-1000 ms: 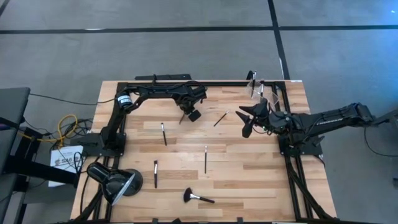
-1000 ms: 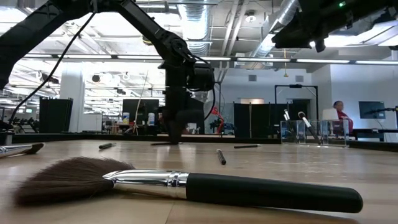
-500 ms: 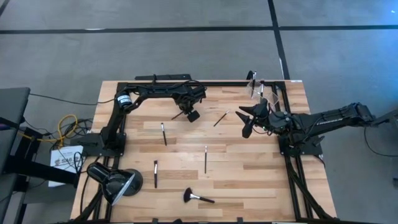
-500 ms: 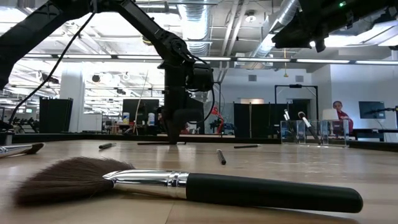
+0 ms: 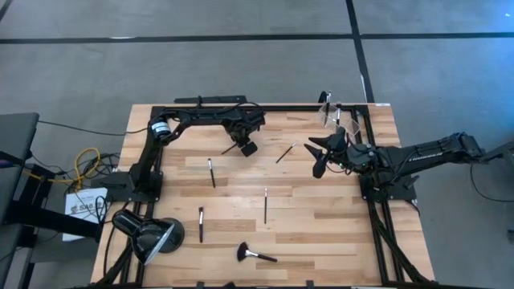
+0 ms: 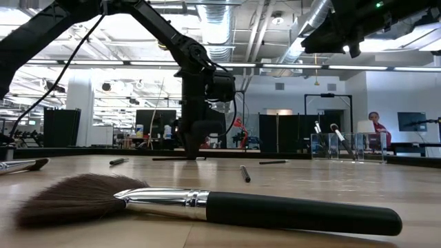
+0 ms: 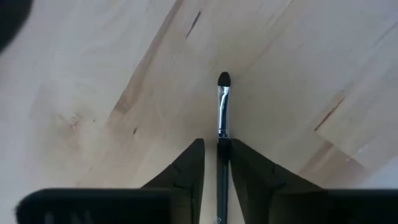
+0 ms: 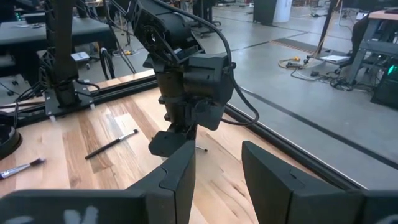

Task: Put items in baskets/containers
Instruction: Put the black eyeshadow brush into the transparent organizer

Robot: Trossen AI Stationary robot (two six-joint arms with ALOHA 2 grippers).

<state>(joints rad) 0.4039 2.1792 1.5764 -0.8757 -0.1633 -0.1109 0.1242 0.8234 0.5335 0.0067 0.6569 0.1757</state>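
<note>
A: What differs from a second ago?

B: The slim brush (image 5: 229,148) under the left gripper (image 5: 238,144). It lay flat on the table (image 5: 321,233) at another angle; it now lies turned on the wood, and has since half a second ago.

A: Grip?

B: Left wrist view: brush handle (image 7: 222,155) sits between the fingers (image 7: 186,171), tip pointing ahead.

The slim dark silver-ferruled makeup brush (image 7: 222,124) runs out of the left wrist view between the dark fingers (image 7: 186,171), its handle end cut off; brushes inside the clear transparent holder (image 5: 330,113) are too small to count.
</note>
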